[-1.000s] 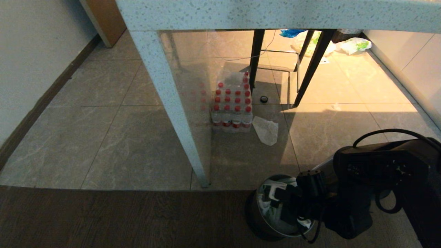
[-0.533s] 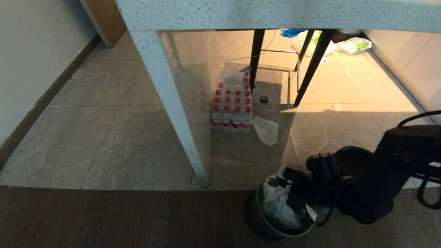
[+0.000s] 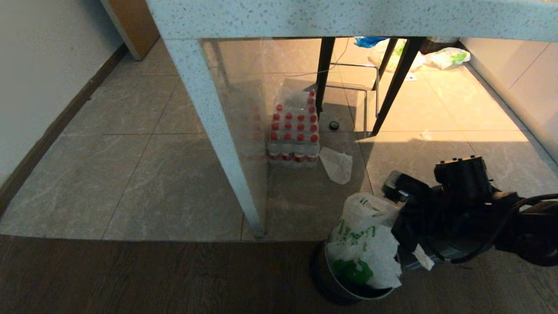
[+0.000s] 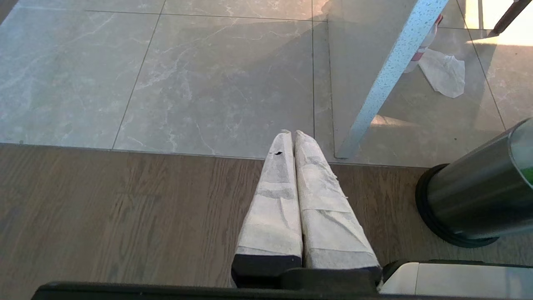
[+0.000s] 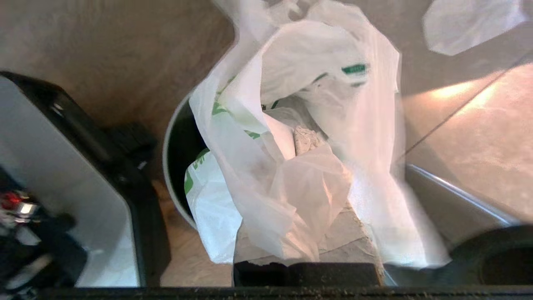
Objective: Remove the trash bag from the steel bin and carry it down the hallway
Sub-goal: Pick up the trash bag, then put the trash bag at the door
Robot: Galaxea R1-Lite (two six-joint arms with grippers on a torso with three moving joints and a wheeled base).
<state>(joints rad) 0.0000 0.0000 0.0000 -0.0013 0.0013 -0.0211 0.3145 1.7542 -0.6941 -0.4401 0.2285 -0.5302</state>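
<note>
Speckled counter (image 3: 348,17) over sunlit grey tiles (image 3: 144,183), dark wood flooring (image 3: 130,279) nearest.

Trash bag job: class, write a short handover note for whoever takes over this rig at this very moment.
Right gripper: shut on the trash bag, pinching its upper plastic beside the steel bin.
Left gripper: shut, empty, parked over the wood floor to the left of the bin.
Bag: partly pulled up, standing above the bin's rim, but its lower part with the green print is still inside.
Bin: upright on the wood floor near the table leg.
Done: bag gripped and lifted partway.
Left: pull the bag fully clear, then carry it down the hallway, which is not in view here.
</note>
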